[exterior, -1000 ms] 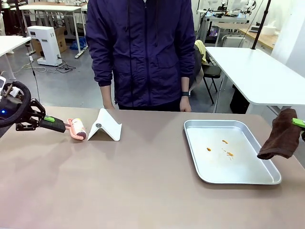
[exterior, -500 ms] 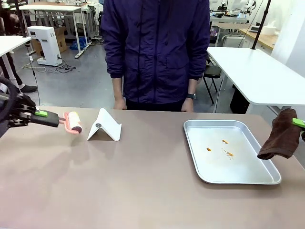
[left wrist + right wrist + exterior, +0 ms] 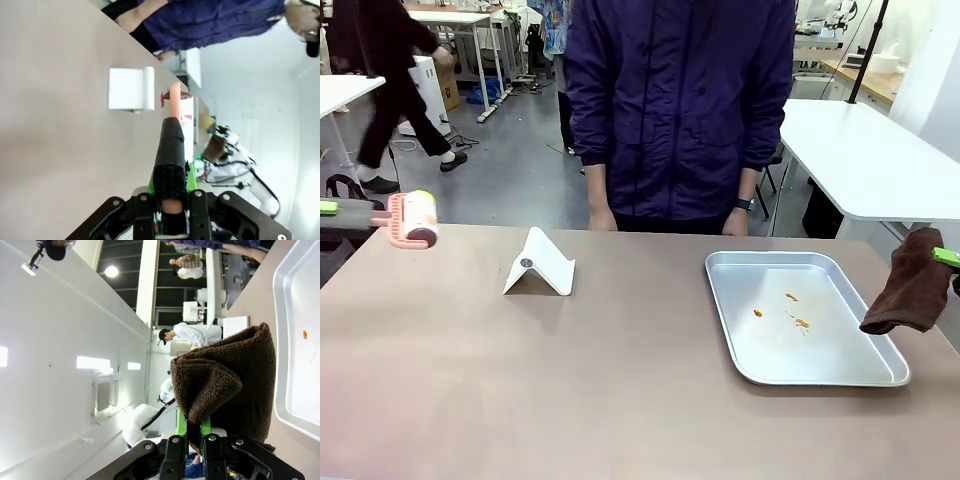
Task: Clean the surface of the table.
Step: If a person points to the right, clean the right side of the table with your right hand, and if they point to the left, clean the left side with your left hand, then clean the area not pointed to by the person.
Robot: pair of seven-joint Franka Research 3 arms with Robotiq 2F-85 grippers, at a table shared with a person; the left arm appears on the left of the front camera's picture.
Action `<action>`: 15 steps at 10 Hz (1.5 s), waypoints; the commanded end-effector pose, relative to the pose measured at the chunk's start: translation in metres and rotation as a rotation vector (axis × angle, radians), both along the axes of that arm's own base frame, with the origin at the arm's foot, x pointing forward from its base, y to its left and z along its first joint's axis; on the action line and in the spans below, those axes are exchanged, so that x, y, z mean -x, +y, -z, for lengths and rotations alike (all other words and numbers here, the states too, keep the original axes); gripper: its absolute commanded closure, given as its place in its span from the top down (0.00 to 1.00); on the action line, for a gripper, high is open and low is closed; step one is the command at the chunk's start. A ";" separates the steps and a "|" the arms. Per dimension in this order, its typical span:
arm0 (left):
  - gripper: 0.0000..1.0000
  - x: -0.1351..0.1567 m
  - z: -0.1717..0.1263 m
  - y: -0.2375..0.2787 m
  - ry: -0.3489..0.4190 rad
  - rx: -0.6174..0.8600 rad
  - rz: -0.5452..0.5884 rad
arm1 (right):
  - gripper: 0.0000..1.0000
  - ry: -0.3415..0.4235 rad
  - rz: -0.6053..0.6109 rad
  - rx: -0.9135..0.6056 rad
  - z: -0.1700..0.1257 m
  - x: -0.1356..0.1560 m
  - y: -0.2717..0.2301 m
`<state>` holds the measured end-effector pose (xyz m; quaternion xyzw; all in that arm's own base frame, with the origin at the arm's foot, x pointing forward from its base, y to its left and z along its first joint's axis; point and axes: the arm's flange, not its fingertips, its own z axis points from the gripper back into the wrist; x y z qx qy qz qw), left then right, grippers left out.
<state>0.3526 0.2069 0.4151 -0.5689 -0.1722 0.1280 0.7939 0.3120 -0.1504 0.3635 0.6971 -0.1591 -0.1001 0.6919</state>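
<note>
The taupe table (image 3: 620,380) stretches across the front view. My left gripper (image 3: 328,208) sits at the far left edge, shut on the black handle of a pink lint roller (image 3: 412,220), which hovers above the table's left end. In the left wrist view the gripper (image 3: 171,176) clamps that handle (image 3: 170,150), and the roller (image 3: 182,110) points over the table (image 3: 50,100). At the right edge, my right gripper (image 3: 947,257) is shut on a brown cloth (image 3: 910,282) that hangs beside the tray. The right wrist view shows the gripper (image 3: 192,426) pinching the cloth (image 3: 230,385).
A silver tray (image 3: 880,372) with a few orange crumbs (image 3: 790,310) lies at the right. A white folded stand (image 3: 540,263) sits at back left, seen also as the stand (image 3: 131,89). A person in a purple jacket (image 3: 680,100) stands at the far edge.
My left gripper has drawn back to the left and lifted the lint roller off the table. The person has stepped to the right. The right gripper and cloth have not moved.
</note>
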 end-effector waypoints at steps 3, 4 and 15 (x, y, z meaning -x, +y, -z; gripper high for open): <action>0.22 0.063 0.016 0.072 -0.042 0.148 0.134 | 0.00 0.016 0.011 -0.012 -0.008 -0.001 0.001; 0.22 0.070 0.021 0.083 -0.061 0.172 0.148 | 0.00 0.016 0.011 -0.012 -0.008 -0.001 0.001; 0.22 0.083 0.029 0.085 -0.051 0.210 0.139 | 0.00 0.016 0.011 -0.012 -0.008 -0.001 0.001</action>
